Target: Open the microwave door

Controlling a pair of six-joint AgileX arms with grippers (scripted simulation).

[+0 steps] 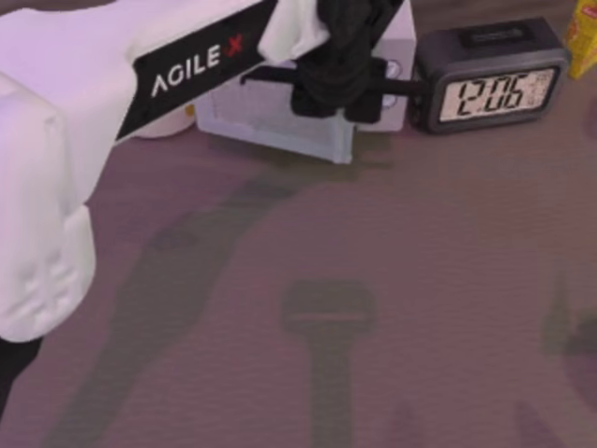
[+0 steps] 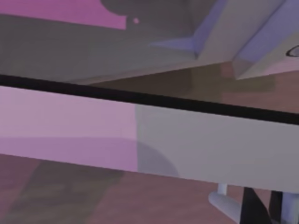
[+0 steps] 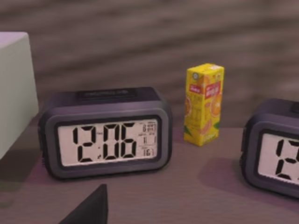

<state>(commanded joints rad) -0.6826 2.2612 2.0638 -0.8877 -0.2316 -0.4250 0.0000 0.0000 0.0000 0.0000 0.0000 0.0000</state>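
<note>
Microwave (image 1: 396,42) — white box at the far edge of the table, centre of the top view, largely covered by the left arm. Microwave door (image 1: 280,126) — pale panel swung partly outward from the body; its long axis runs across the table from the top view's left to right, slanting toward the near side at its right end, where the free corner stands clear of the microwave's front; its face points toward the near side of the table and a little to the left. Left gripper (image 1: 336,79) — black, reaching in from the left over the microwave, positioned directly above the door's upper edge near its free end; whether its fingers are spread or closed, or have hold of anything, cannot be told from the top view, and the left wrist view shows flat pale panels with a dark band close up, and black gripper fingers and a pale handle-like piece at its lower right corner. Digital clock (image 1: 490,79) — black, reading 12:06, just beside the microwave on its right. Juice carton (image 3: 203,105) — yellow, upright, behind and to the right of that clock. Second clock (image 3: 275,149) — black, further right, partly cut off in the right wrist view. Right arm — outside the top view.
</note>
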